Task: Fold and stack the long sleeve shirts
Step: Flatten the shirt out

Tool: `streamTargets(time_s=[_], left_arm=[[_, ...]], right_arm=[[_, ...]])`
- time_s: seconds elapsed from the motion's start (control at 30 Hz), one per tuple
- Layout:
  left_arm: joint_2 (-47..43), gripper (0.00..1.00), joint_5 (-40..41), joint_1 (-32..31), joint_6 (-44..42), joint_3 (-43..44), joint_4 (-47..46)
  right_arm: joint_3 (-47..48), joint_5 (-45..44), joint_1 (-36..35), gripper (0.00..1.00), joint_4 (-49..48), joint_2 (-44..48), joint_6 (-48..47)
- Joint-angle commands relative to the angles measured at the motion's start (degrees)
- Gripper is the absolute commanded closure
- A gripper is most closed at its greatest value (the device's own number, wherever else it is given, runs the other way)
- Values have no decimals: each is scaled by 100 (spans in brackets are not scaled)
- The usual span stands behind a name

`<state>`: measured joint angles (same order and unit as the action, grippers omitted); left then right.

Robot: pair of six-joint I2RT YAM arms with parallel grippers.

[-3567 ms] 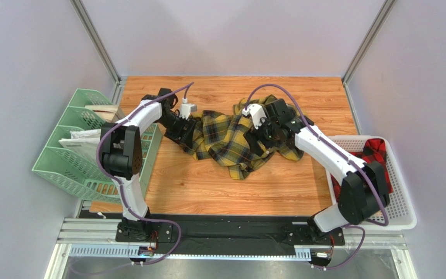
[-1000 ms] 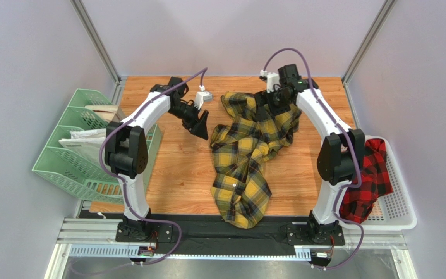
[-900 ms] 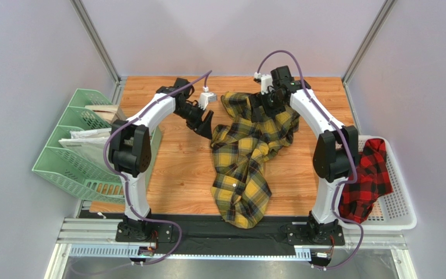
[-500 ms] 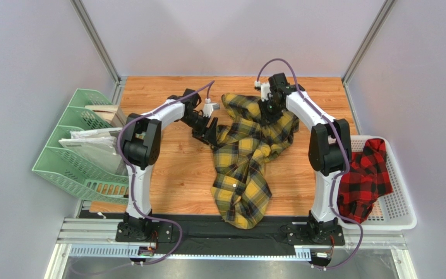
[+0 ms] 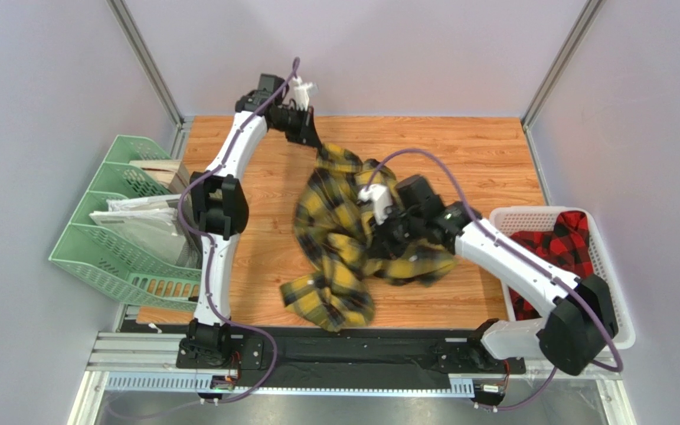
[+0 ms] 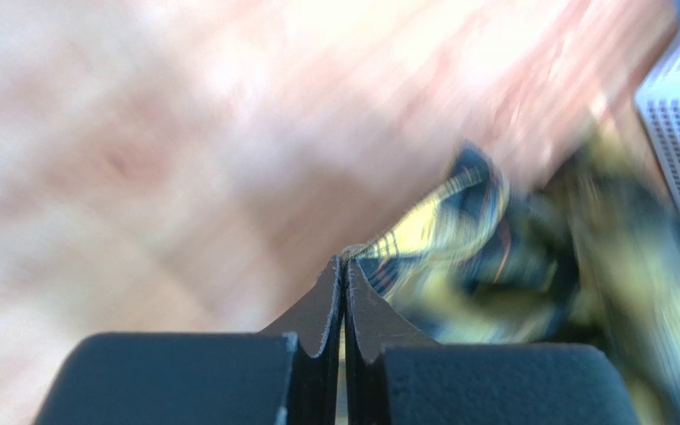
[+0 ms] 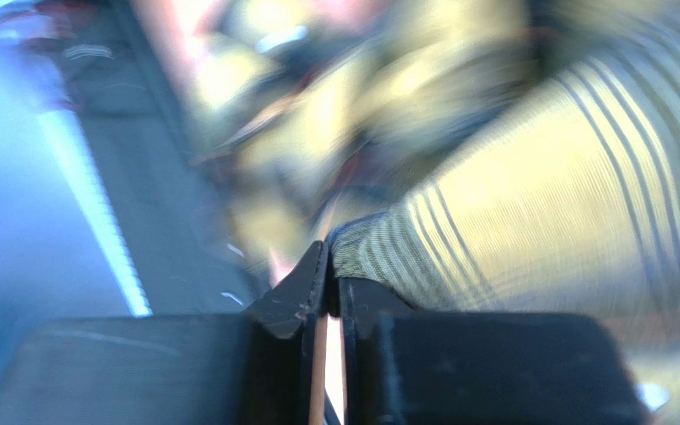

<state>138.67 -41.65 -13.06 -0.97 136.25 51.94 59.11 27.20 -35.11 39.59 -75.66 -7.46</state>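
Observation:
The yellow-and-black checked shirt [image 5: 339,235] lies rumpled across the middle of the wooden table [image 5: 459,146], stretched from the far side to the near edge. My left gripper [image 5: 310,142] is near the far edge, just left of the middle, raised, shut on an edge of the yellow shirt [image 6: 423,235]. My right gripper [image 5: 377,241] is near the table's middle, shut on another fold of the yellow shirt [image 7: 512,212]. The red-and-black checked shirt [image 5: 565,243] lies in the white basket [image 5: 614,305] at the right. Both wrist views are blurred.
A green file rack [image 5: 126,221] holding papers stands at the table's left edge. A black rail [image 5: 352,354] runs along the near edge by the arm bases. Grey walls close in the back and sides.
My left gripper took hold of the yellow shirt and lifted toward the far edge, just left of the middle. My right gripper swung from the far side toward the near middle, dragging the shirt into a bunch.

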Motion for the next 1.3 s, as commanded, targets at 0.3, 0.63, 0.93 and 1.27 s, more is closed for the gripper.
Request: streamTargets(time_s=[0.3, 0.63, 0.93, 1.27], left_arm=[[-1077, 37, -98, 40, -613, -814, 351], [-2828, 14, -816, -355, -1747, -3482, 779], [-2186, 71, -1300, -1296, -3711, -3130, 2886], [-4224, 100, -345, -1129, -6500, -5105, 4429]], right_arm=[[1234, -523, 1021, 12, -750, -439, 43], [3465, -181, 1683, 17, -672, -3671, 981], [4741, 259, 1719, 13, -804, -5046, 1370], [5136, 154, 1560, 9, -892, -5784, 1248]])
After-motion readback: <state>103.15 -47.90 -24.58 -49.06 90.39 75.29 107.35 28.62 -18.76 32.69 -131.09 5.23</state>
